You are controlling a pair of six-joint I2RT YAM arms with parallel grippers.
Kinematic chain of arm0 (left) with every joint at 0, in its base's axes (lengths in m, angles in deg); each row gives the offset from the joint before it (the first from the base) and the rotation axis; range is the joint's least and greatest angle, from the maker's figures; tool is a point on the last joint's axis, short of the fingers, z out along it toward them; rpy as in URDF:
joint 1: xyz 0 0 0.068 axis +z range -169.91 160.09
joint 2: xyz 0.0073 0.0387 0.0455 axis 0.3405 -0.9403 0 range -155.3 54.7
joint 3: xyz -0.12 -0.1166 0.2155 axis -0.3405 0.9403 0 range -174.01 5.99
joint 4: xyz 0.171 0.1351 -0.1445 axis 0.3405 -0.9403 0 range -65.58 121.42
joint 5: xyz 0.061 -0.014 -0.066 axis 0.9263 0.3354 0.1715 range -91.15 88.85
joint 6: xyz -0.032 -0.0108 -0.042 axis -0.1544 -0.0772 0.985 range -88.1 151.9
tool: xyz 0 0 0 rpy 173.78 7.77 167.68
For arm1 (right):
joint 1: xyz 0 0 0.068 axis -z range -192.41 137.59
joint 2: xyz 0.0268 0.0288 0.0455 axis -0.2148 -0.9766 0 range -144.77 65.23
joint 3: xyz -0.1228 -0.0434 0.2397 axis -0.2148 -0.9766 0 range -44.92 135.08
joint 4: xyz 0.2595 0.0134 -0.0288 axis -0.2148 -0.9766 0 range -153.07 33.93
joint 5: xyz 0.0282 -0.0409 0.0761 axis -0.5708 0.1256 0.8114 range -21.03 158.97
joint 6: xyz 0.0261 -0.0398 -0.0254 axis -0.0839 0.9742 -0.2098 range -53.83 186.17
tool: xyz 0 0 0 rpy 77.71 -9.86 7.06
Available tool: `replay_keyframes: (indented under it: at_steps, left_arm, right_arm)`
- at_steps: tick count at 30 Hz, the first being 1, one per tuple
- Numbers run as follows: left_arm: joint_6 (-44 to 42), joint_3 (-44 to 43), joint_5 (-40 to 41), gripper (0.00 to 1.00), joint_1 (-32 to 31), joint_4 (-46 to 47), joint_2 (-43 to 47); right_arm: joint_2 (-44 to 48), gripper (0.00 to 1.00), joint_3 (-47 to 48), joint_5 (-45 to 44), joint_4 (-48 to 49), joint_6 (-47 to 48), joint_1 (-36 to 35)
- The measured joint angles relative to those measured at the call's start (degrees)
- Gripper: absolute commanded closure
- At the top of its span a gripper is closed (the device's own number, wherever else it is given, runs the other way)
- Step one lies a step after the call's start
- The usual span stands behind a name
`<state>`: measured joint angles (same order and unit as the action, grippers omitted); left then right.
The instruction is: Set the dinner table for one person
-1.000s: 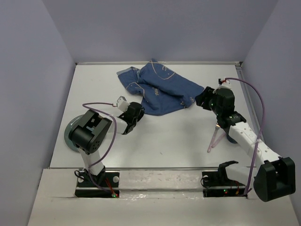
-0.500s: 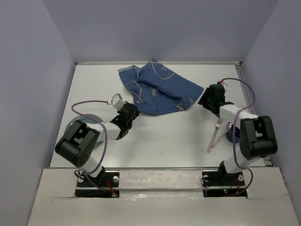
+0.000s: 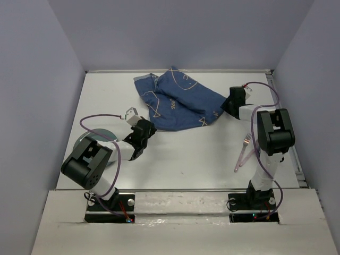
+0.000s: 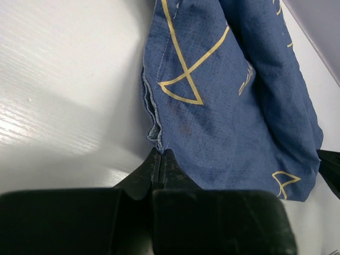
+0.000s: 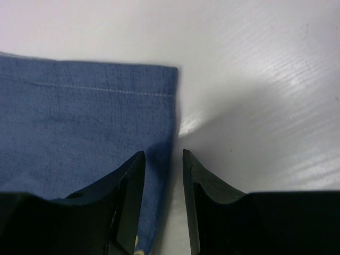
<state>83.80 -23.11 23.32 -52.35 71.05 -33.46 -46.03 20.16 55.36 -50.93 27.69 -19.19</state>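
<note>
Setting has barely begun, I judge: the table bears a crumpled cloth at its far side, a green plate at left, and a fork loose at right with a second pink-handled utensil and a dark blue cup. The table lies under both pincers. The left gripper is closed at the cloth's hem, grip uncertain; the right gripper is slightly open, empty, straddling the cloth's edge.

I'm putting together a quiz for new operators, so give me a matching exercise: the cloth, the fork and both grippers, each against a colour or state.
Things:
1. cloth
2. fork
3. left gripper
4. right gripper

Colours or states:
A. open
B. pale pink
C. shut
D. dark blue, rumpled

Pairs: 1-D, 2-B, 3-C, 4-A
</note>
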Motion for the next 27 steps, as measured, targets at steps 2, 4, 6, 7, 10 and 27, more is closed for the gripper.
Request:
replay_keyframes:
  at_steps: [2, 4, 6, 7, 10, 27]
  left_arm:
    - [-0.35, 0.02, -0.31, 1.00, 0.11, 0.33, 0.00]
    - [-0.70, 0.11, -0.59, 1.00, 0.31, 0.72, 0.15]
    - [-1.14, 0.37, -0.79, 1.00, 0.44, 0.96, 0.68]
    - [-1.38, 0.50, -0.94, 1.00, 0.61, 1.16, 0.98]
    - [-2.05, 0.59, -1.38, 1.00, 1.40, 1.40, 1.84]
    - [-3.43, 0.59, -2.32, 1.00, 2.54, 1.81, 2.19]
  right_arm:
    - [-1.46, 0.60, 1.73, 0.11, 0.24, -0.13, 0.42]
    - [-2.19, 0.60, 2.82, 0.09, -0.02, -0.13, 0.63]
    - [-3.48, 0.60, 4.81, 0.15, -0.50, -0.33, 1.11]
    - [-4.02, 0.60, 5.49, 0.35, -0.59, -0.39, 1.29]
    - [-4.83, 0.60, 6.97, 1.14, -1.38, -0.79, 1.88]
    - [-7.34, 1.00, 9.20, 7.48, -0.59, -1.99, 3.74]
